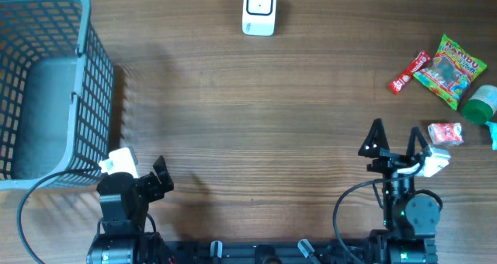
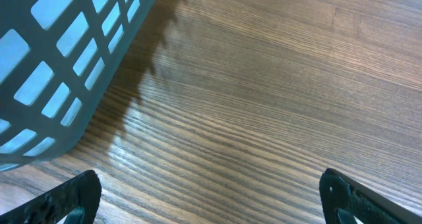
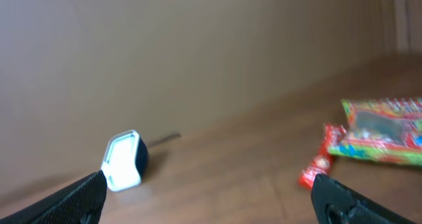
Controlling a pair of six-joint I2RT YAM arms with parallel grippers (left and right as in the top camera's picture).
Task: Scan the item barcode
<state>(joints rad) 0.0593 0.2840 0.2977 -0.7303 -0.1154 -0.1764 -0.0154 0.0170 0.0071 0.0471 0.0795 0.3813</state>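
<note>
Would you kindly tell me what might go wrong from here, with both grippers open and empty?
1. The Haribo bag, red stick packet and green-capped container lie crowded together at the far right; grasping one may knock a neighbour.
2. No barcode shows face-up, so the scanner may miss it unless the item is turned.

Mock shop checkout: shopping basket (image 1: 46, 85) left of the left tool (image 2: 210, 199), barcode scanner (image 1: 258, 9) well ahead, sweet packets (image 1: 449, 70) beside the right tool (image 1: 397, 136).
</note>
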